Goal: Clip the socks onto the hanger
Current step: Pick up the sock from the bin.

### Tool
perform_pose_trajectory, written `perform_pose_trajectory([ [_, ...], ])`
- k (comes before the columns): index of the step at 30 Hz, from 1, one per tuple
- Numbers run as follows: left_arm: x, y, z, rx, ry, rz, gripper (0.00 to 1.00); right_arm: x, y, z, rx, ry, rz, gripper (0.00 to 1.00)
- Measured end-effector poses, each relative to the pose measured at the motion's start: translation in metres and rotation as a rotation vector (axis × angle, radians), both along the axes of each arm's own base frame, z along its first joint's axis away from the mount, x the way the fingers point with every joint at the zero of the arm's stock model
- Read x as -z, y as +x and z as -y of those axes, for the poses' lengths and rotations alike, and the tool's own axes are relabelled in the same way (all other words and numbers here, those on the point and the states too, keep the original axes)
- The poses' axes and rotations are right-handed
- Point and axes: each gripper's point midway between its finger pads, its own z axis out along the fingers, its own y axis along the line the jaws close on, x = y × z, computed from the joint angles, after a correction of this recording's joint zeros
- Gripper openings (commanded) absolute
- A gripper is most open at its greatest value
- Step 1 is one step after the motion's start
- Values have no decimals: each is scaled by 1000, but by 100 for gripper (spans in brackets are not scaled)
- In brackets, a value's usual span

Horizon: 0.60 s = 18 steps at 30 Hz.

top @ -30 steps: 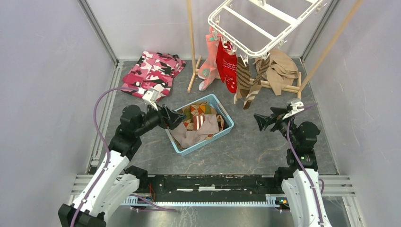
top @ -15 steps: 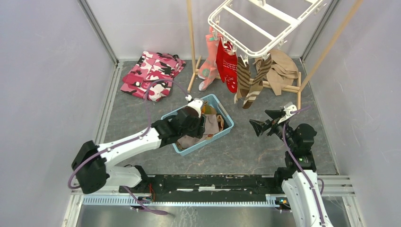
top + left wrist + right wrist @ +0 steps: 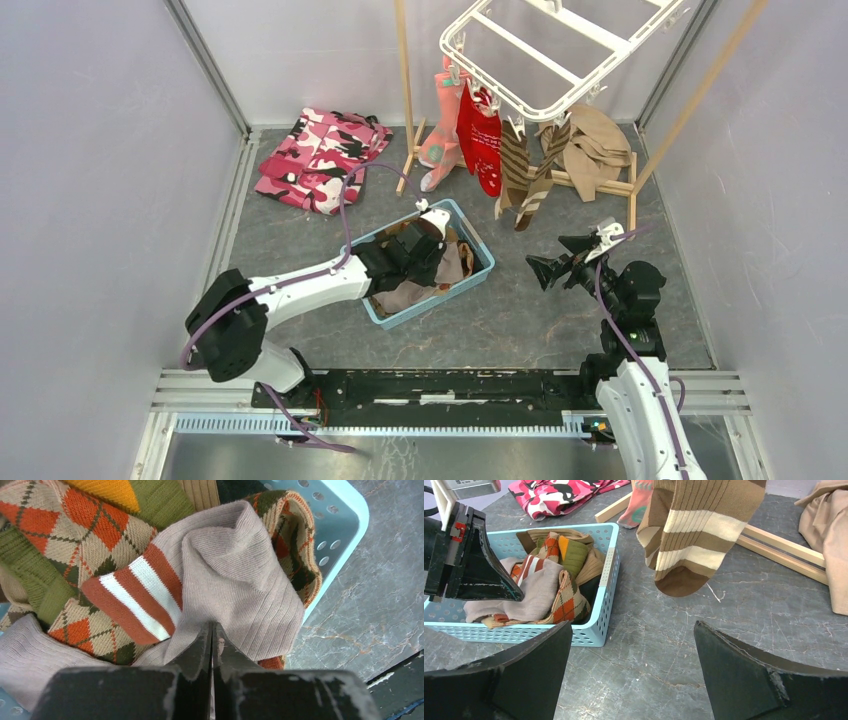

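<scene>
Across the grey marbled table (image 3: 530, 310), your largest item is the hanger (image 3: 590, 28), up at the far right beside the wooden pole rack (image 3: 405, 90). A pink sock (image 3: 440, 130), a red sock (image 3: 482, 135) and a brown-striped sock (image 3: 525, 170) dangle from its near edge, with a large beige cloth (image 3: 595, 145) just beside them. At the far left, the pink camouflage garment (image 3: 320, 155) lies flat. Mid-table sits the blue basket (image 3: 608, 587), piled with an argyle sock (image 3: 60, 535), an olive green sock (image 3: 160, 500) and, on top, a taupe sock (image 3: 240, 575) with an orange-and-white cuff. Your left gripper (image 3: 210, 630) is down in the basket, fingers pinched together on a fold of the taupe sock. Your right gripper (image 3: 633, 625) hovers right of the basket over bare table, spread wide and empty.
</scene>
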Motion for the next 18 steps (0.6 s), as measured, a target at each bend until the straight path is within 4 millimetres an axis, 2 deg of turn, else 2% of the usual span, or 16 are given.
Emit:
perform_pose_trajectory([
  [4, -11, 3, 1, 2, -6, 19, 2, 0, 0, 0, 0, 0, 0, 98],
  [8, -50, 9, -1, 8, -44, 102, 2, 0, 0, 0, 0, 0, 2, 98],
  [9, -67, 11, -1, 9, -66, 138, 5, 0, 0, 0, 0, 0, 2, 98],
  [10, -80, 13, -2, 9, -86, 164, 17, 0, 0, 0, 0, 0, 2, 98],
  [11, -93, 16, -3, 6, -109, 191, 35, 0, 0, 0, 0, 0, 2, 98],
  [12, -105, 18, -5, 3, -128, 215, 45, -1, 0, 0, 0, 0, 2, 98],
  [13, -113, 21, -8, -2, -139, 233, 50, -1, 0, 0, 0, 0, 3, 98],
  [15, -117, 28, -14, -26, -146, 244, 53, -1, 0, 0, 0, 0, 4, 98],
  [18, -98, 38, -22, -67, -119, 207, 55, -1, 0, 0, 0, 0, 6, 98],
])
